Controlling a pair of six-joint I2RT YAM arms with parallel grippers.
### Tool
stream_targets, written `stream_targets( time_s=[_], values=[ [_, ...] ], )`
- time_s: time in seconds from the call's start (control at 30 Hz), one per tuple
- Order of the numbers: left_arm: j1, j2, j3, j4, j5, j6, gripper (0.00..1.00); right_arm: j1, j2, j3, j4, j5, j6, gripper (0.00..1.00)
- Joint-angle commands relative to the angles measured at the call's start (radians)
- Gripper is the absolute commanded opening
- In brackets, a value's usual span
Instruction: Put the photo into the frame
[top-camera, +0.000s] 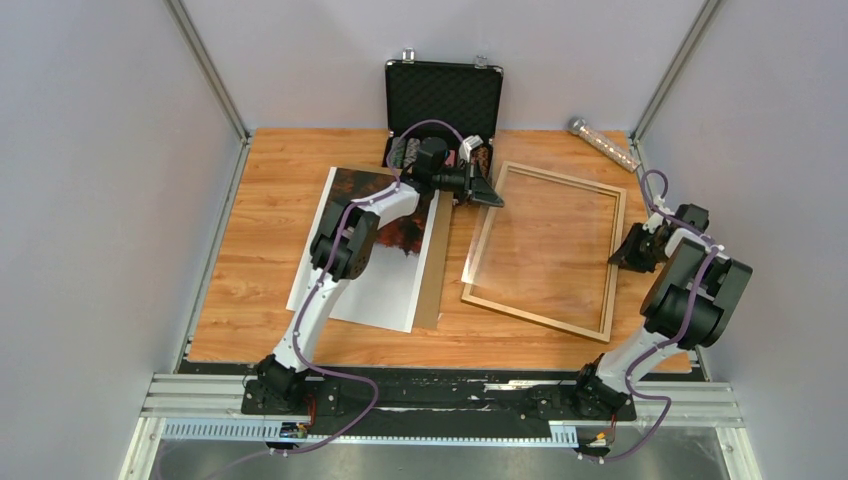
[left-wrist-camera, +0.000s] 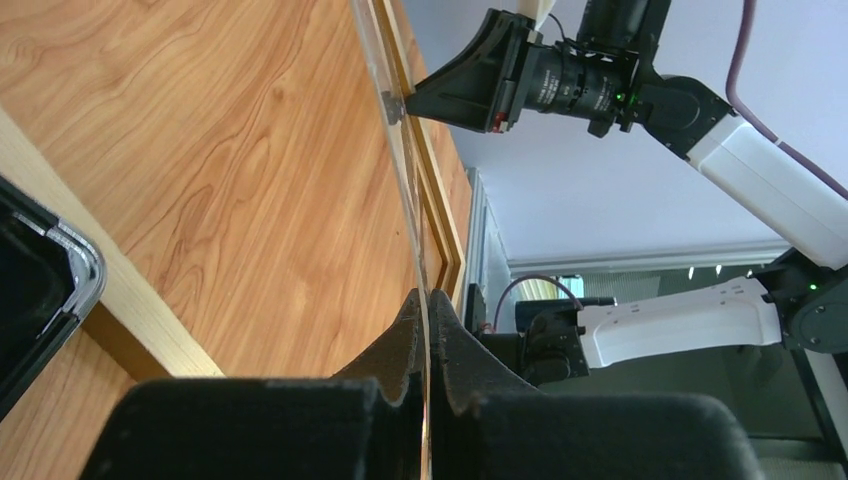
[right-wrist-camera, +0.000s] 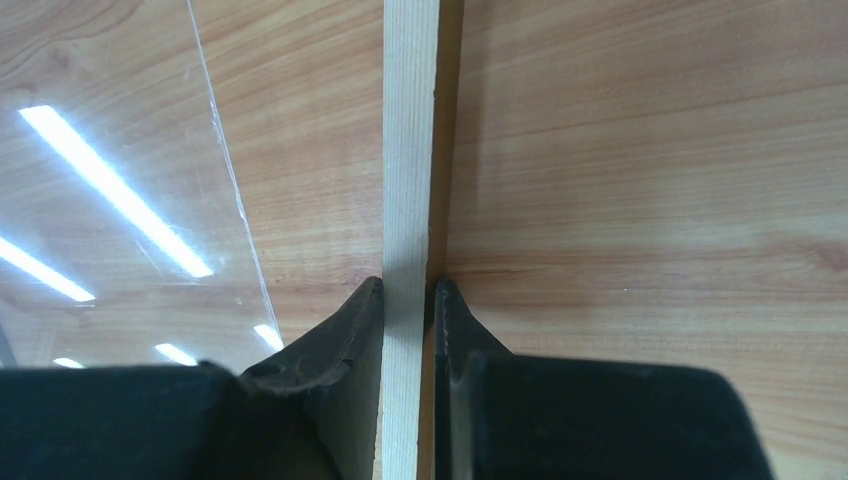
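The left arm is stretched from its base at the near left, forward and to the right across the photo (top-camera: 390, 290), its elbow raised, so that the left gripper (top-camera: 487, 193) is placed at the far-left corner of the frame (top-camera: 535, 317). In the left wrist view its 2 fingers are seen pressed together on the thin edge of the clear pane (top-camera: 545, 240). The right arm is folded back on itself at the right side of the table (top-camera: 260, 230), and the right gripper (top-camera: 625, 250) is turned left onto the frame's right rail; its jaws are narrowed on that pale wooden rail, 1 finger on each side. The frame is seen lying on the right half of the table, a thin light-brown rectangle with reflections on its pane. The photo lies flat to the left of it, dark red at the far end, white at the near end, with a brown backing panel (top-camera: 433, 270) along its right edge.
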Motion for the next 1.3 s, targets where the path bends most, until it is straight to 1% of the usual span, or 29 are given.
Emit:
stream_targets(
  time_s=[0.0, 0.1, 0.17, 0.23, 0.3, 0.37, 0.43, 0.53, 0.6, 0.77, 0.9, 0.97, 1.1, 1.17, 1.27],
  values=[
    [0.008, 0.023, 0.102, 0.075, 0.046, -0.032, 0.00, 0.065, 0.011, -0.025, -0.064, -0.139, 0.049, 0.00],
    [0.011, 0.059, 0.138, 0.117, 0.069, -0.078, 0.00, 0.065, 0.003, -0.029, -0.075, -0.169, 0.051, 0.00],
    [0.011, 0.087, 0.161, 0.169, 0.075, -0.136, 0.00, 0.066, -0.007, -0.042, -0.079, -0.183, 0.057, 0.00],
    [0.012, 0.116, 0.187, 0.252, 0.079, -0.205, 0.00, 0.065, -0.020, -0.059, -0.079, -0.188, 0.056, 0.00],
    [0.012, 0.148, 0.215, 0.320, 0.077, -0.313, 0.00, 0.065, -0.025, -0.071, -0.080, -0.189, 0.055, 0.00],
    [0.011, 0.176, 0.244, 0.369, 0.073, -0.377, 0.00, 0.065, -0.023, -0.072, -0.081, -0.193, 0.057, 0.00],
    [0.012, 0.208, 0.284, 0.384, 0.073, -0.416, 0.00, 0.065, -0.014, -0.063, -0.081, -0.192, 0.062, 0.00],
    [0.013, 0.223, 0.291, 0.397, 0.075, -0.467, 0.00, 0.065, 0.010, -0.048, -0.081, -0.198, 0.071, 0.00],
    [0.013, 0.232, 0.288, 0.428, 0.083, -0.527, 0.00, 0.065, 0.026, -0.043, -0.080, -0.199, 0.074, 0.00],
    [0.015, 0.246, 0.276, 0.541, 0.117, -0.711, 0.00, 0.064, 0.049, -0.031, -0.085, -0.176, 0.065, 0.00],
    [0.016, 0.242, 0.256, 0.618, 0.124, -0.817, 0.00, 0.063, 0.042, -0.034, -0.091, -0.164, 0.034, 0.00],
    [0.016, 0.235, 0.256, 0.632, 0.122, -0.844, 0.00, 0.062, 0.041, -0.034, -0.092, -0.155, 0.023, 0.00],
    [0.016, 0.213, 0.247, 0.621, 0.108, -0.849, 0.00, 0.062, 0.057, -0.019, -0.101, -0.150, 0.014, 0.00],
    [0.016, 0.202, 0.241, 0.600, 0.100, -0.832, 0.00, 0.062, 0.064, -0.006, -0.105, -0.153, 0.017, 0.00],
    [0.013, 0.183, 0.226, 0.527, 0.099, -0.754, 0.00, 0.062, 0.070, 0.007, -0.109, -0.152, 0.019, 0.00]
  ],
)
